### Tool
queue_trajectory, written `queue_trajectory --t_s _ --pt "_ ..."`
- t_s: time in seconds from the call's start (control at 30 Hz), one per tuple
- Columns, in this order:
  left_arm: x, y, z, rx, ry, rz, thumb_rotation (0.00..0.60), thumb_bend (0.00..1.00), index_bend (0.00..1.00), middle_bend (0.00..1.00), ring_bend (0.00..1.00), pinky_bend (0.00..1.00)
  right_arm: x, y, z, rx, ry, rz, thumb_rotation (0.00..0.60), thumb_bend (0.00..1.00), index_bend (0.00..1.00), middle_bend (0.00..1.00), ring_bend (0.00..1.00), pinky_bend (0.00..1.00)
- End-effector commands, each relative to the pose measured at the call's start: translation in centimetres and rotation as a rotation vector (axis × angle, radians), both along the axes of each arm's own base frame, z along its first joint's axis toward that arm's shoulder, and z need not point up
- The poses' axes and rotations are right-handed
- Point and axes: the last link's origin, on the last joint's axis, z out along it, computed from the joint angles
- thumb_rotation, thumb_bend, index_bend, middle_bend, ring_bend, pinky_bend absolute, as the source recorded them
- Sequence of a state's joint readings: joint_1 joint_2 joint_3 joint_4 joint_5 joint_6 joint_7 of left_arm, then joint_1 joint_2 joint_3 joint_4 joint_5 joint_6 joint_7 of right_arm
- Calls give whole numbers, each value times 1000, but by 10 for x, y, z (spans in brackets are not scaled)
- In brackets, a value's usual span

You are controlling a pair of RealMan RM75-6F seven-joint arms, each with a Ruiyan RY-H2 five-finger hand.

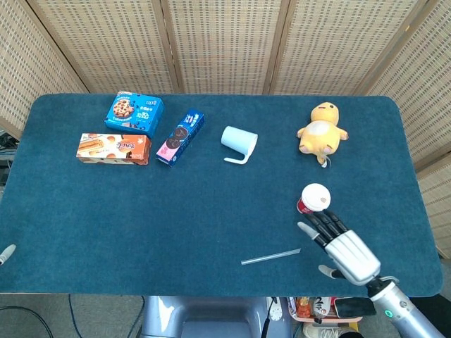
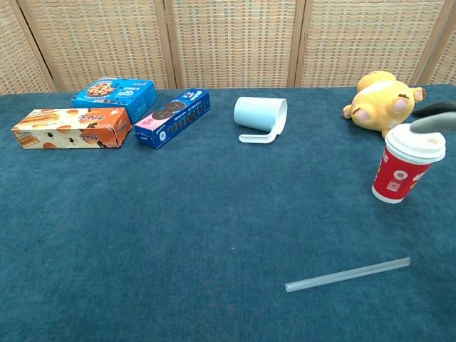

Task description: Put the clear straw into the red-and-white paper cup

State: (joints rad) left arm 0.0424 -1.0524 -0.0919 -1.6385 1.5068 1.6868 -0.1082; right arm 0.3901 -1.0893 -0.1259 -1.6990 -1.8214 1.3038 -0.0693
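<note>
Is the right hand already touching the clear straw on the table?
Apart. In the head view the right hand is open just beyond the straw's right end, with blue cloth visible between its fingers and the clear straw, which lies flat on the table.

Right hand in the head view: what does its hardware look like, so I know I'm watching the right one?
The right hand has a silver-grey metal back with dark fingers, the thumb and index finger tipped pale grey. Its grey wrist carries a small green indicator light. Of the left hand, only a pale grey tip shows at the frame edge.

Silver-and-black right hand (image 1: 343, 247) w/ fingers spread, empty, palm down, forearm running off bottom-right. Left hand: only a grey tip (image 1: 6, 253) visible at left edge; state unclear.
</note>
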Motion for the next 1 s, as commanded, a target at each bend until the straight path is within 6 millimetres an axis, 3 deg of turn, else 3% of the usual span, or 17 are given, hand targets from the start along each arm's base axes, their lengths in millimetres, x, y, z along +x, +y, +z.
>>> queue_trajectory --t_s 0.03,0.27,0.63,1.0 --pt "-1 1 0 -4 1 6 600 55 0 0 0 0 27 -14 -35 98 39 64 600 7 170 0 0 0" --pt "-3 4 0 -7 -4 17 600 54 0 0 0 0 47 -26 -82 201 -11 18 600 177 384 8 0 0" --pt "-6 7 -2 -21 -10 28 600 55 0 0 0 0 48 -42 -130 194 33 3 600 351 420 12 0 0" --pt "-5 8 -3 -26 -7 29 600 55 0 0 0 0 42 -43 -145 199 63 -20 600 388 461 17 0 0"
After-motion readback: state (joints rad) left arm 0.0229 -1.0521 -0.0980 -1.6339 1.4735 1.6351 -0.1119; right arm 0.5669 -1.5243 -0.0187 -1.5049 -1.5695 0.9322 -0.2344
